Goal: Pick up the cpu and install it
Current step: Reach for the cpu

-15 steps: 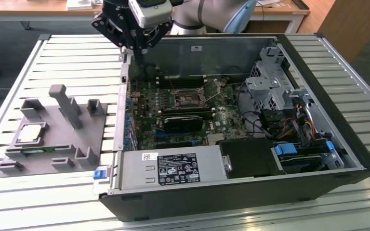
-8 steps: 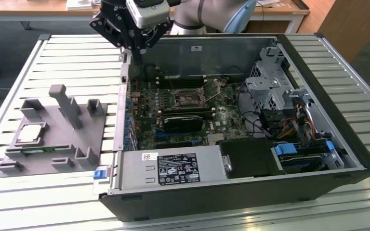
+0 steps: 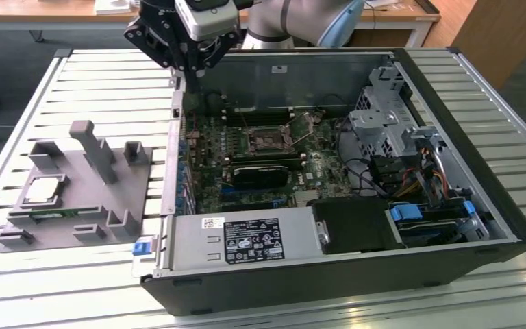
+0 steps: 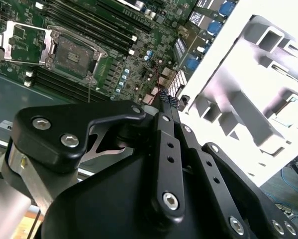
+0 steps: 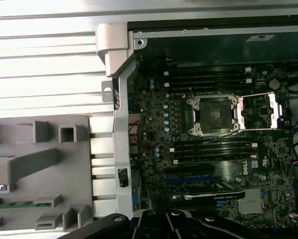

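The cpu (image 3: 44, 190), a small silver-grey square chip, lies flat in a recess of the grey holder (image 3: 107, 199) at the exterior view's left. My gripper (image 3: 190, 81) hangs high above the left wall of the open computer case (image 3: 336, 274), between holder and motherboard, well away from the cpu. In the second wrist view its black fingers (image 4: 163, 124) lie together, so the gripper (image 4: 168, 98) is shut with nothing held. The dark socket (image 3: 265, 140) (image 5: 212, 114) (image 4: 71, 55) stands bare, its metal load plate (image 5: 260, 110) swung open beside it.
A green memory stick (image 3: 62, 214) (image 5: 9, 204) lies in the holder's front slot. Upright grey posts (image 3: 94, 147) rise from the holder. Inside the case are a drive cage (image 3: 386, 123), cables (image 3: 427, 181) and a power supply (image 3: 244, 240). Everything rests on a slatted white table (image 3: 80, 75).
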Robot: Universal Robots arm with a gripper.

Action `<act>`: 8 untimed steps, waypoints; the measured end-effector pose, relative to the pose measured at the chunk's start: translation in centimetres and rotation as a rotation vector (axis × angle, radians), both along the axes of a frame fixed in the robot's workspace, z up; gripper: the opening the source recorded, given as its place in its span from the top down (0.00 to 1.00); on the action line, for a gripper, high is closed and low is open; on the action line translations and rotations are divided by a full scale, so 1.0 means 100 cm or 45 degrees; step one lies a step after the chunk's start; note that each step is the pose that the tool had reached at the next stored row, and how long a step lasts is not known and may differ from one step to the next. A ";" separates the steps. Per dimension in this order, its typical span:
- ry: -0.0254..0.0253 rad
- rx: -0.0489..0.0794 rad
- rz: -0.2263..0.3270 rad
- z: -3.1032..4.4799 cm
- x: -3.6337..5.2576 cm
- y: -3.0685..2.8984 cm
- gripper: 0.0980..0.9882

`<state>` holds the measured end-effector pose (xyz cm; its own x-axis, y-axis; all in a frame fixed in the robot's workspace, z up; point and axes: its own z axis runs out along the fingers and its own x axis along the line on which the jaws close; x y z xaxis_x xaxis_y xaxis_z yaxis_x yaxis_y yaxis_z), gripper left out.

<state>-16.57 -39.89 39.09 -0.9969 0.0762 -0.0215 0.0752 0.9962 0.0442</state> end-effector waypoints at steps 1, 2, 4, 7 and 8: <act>0.0001 0.000 0.000 0.0000 -0.0004 0.0000 0.99; 0.0001 0.000 0.000 -0.0001 -0.0008 0.0000 0.99; 0.0001 0.000 0.000 -0.0001 -0.0016 0.0000 0.99; 0.0002 0.000 0.000 -0.0002 -0.0029 0.0000 0.99; 0.0002 0.000 0.000 -0.0002 -0.0033 0.0000 0.99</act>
